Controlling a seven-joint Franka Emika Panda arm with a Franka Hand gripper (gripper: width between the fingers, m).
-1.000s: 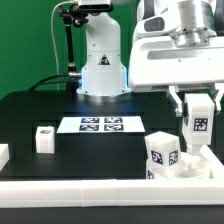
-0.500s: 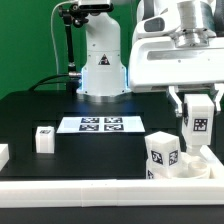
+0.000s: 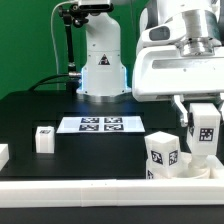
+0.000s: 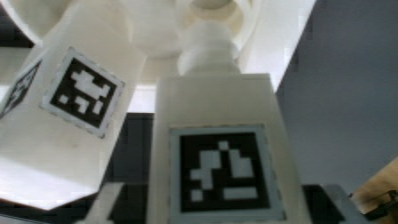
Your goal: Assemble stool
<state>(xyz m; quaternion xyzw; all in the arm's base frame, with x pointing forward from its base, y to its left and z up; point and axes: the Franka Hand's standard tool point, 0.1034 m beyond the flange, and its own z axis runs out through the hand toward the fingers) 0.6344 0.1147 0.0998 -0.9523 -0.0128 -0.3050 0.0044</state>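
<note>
My gripper (image 3: 203, 120) is shut on a white stool leg (image 3: 203, 131) with a black-and-white tag, held upright just above the white disc seat (image 3: 197, 165) at the exterior view's lower right. A second leg (image 3: 163, 153) stands on the seat beside it, to the exterior view's left. In the wrist view the held leg (image 4: 221, 150) fills the middle between the jaws of the gripper (image 4: 222, 203), its peg pointing at the seat (image 4: 276, 25), with the second leg (image 4: 71, 95) close beside it. A loose leg (image 3: 43, 138) stands on the black table.
The marker board (image 3: 100, 125) lies flat in the middle of the table. Another white part (image 3: 2, 153) sits at the exterior view's left edge. A long white border rail (image 3: 90, 191) runs along the front. The robot base (image 3: 101, 65) stands behind.
My gripper has moved down and slightly to the exterior view's right with the leg, bringing it closer to the seat. The other parts have not moved.
</note>
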